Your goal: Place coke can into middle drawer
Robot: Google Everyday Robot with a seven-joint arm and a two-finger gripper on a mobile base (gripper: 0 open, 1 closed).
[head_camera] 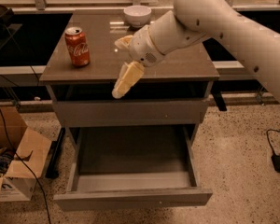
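Reach step, can not yet grasped. Coke can (78,47) upright, far left on tabletop (177,64). Gripper (125,62) hovers right of it, apart, spread wide, empty. Middle drawer (130,197) stands open below. Next move likely: shift left, close around can.

Your tool (120,69), fingers (127,78) spread, hangs at the near edge of the table (177,66), right of the coke can (78,47), with bare top between them. A bowl (137,15) stands at the far edge. Below, the middle drawer (130,183) lies open from above.
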